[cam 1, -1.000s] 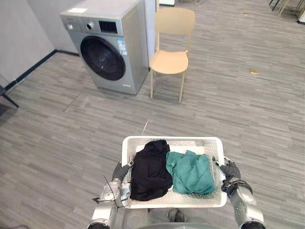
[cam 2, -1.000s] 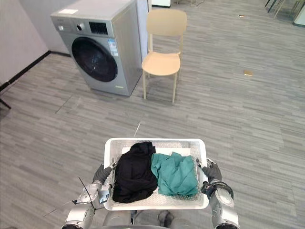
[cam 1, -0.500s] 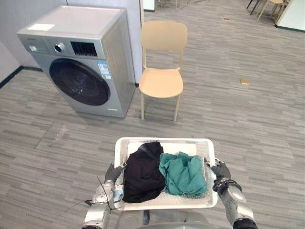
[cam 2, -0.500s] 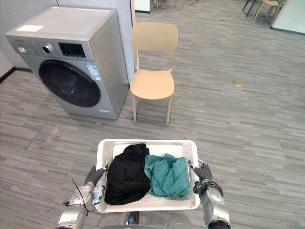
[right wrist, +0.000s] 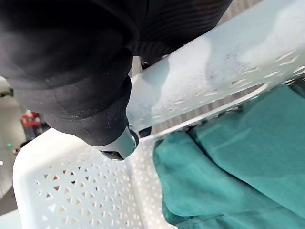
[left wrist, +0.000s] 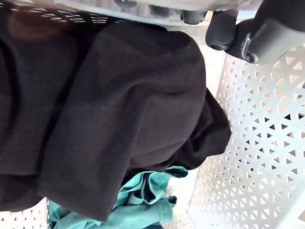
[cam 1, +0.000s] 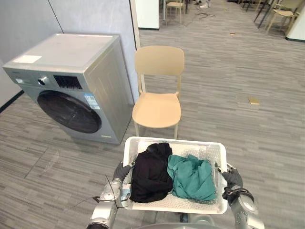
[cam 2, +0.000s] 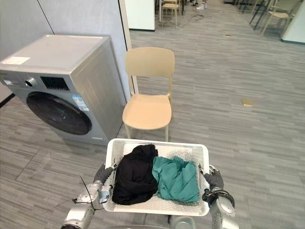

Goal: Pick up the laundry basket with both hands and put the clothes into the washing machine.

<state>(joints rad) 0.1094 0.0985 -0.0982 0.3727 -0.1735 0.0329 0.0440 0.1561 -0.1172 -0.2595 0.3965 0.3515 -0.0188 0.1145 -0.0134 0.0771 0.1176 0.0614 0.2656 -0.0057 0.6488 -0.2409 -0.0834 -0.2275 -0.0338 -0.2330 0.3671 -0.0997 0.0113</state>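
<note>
I carry a white perforated laundry basket [cam 1: 174, 141] in front of me, off the floor. Inside lie a black garment [cam 1: 150, 172] on the left and a teal garment [cam 1: 192, 177] on the right. My left hand [cam 1: 121, 171] grips the basket's left rim, its fingers curled over the edge [left wrist: 224, 28]. On the opposite side my right hand [cam 1: 232, 178] is curled round the right rim [right wrist: 200, 62]. The grey washing machine [cam 1: 71, 86] stands ahead to the left, its round dark door [cam 1: 70, 112] closed.
A beige chair [cam 1: 157, 95] stands right beside the washer, straight ahead of the basket. A grey wall and doorway lie behind them. More chairs [cam 1: 281, 12] stand far back right. A small tan object [cam 1: 254, 100] lies on the floor at right.
The camera has come closer and tilted up: washer and chair look nearer and lower in view. Both hands keep their hold on the basket; the clothes have not shifted.
</note>
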